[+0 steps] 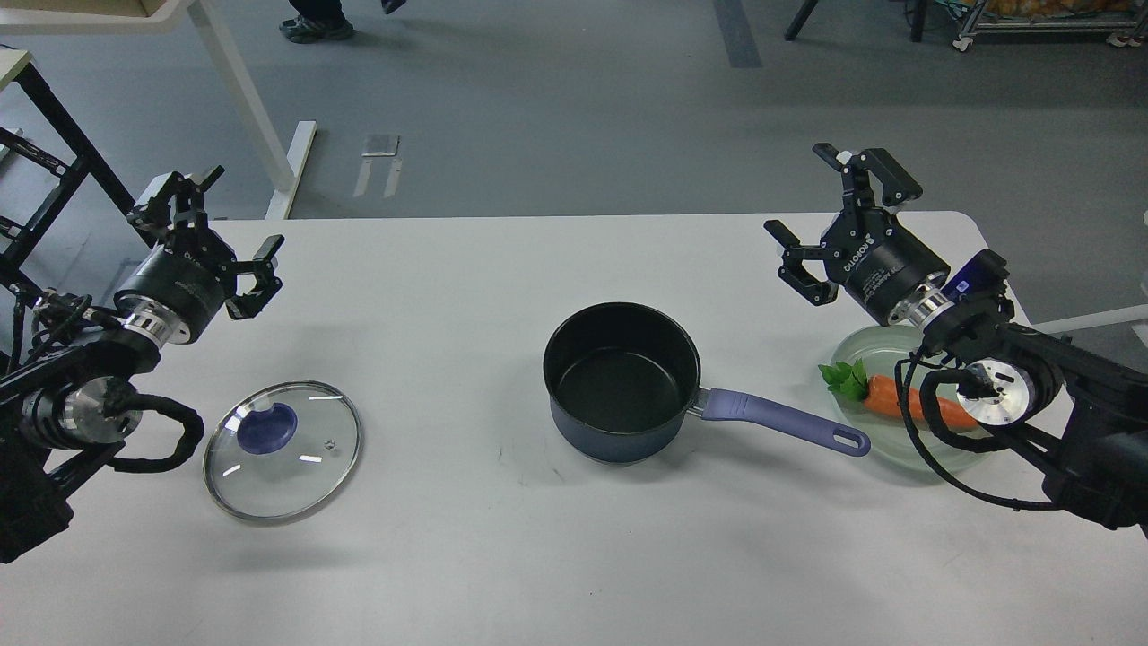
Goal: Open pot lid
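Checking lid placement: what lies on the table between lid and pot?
Nothing: the head view shows bare white table between the lid and the pot.

The lid (282,449) lies left of the pot (622,382), well apart.

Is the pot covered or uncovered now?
Uncovered: the dark navy saucepan shows its bare black inside, and the round glass lid lies flat on the white table.

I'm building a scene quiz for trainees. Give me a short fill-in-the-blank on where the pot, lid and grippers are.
The round clear glass lid with the blue knob lies flat on the white ____.
The small navy saucepan is ____ inside.
Its lavender handle points toward the glass dish holding a ____.
The left gripper and the right gripper are both ____.

Missing words: table; empty; carrot; open
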Motion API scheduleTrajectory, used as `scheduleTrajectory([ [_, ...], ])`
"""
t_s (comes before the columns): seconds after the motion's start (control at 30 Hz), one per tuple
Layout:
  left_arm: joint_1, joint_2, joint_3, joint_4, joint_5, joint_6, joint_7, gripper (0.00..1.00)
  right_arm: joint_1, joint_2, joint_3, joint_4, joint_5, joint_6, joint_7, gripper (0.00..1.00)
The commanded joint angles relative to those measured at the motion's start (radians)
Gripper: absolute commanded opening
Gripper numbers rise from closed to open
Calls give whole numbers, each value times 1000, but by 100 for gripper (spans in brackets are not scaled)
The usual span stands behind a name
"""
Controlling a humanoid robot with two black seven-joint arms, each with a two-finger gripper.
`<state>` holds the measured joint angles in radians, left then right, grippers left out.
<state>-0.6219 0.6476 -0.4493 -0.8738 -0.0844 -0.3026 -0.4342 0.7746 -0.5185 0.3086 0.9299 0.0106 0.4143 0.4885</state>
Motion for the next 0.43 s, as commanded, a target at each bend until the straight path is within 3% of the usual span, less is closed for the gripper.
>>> scheduleTrajectory([
  [0.0, 1, -11, -17, -5, 2, 8, -3, 99, -3, 5, 7, -3, 0, 8, 0, 100],
  [0.4, -1, -3, -62, -5, 23, -4, 5, 99, -26, 20, 56, -69, 0, -3, 0, 100],
])
